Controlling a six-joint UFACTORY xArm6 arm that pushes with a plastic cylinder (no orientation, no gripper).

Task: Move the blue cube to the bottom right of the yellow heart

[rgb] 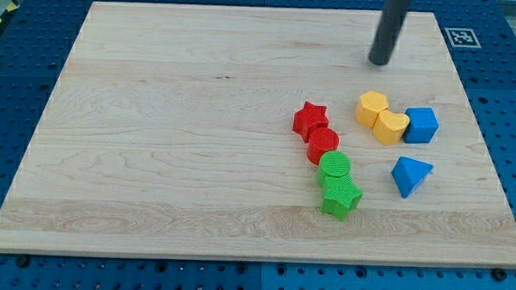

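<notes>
Currently my tip (380,61) is hovering at the view's top, well apart from the blue plastic cube (421,125) — cube is sitting below-right of it on the wooden tabletop (181,134), touching the yellow plastic heart (391,127) on its left. No jaws here — just a rod.

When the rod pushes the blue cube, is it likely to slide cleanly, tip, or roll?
The blue cube sits flat-faced on the smooth wooden board, so it probably slides rather than rolls. It touches the yellow heart, which may shift too. My tip stands apart, toward the view's top.
</notes>
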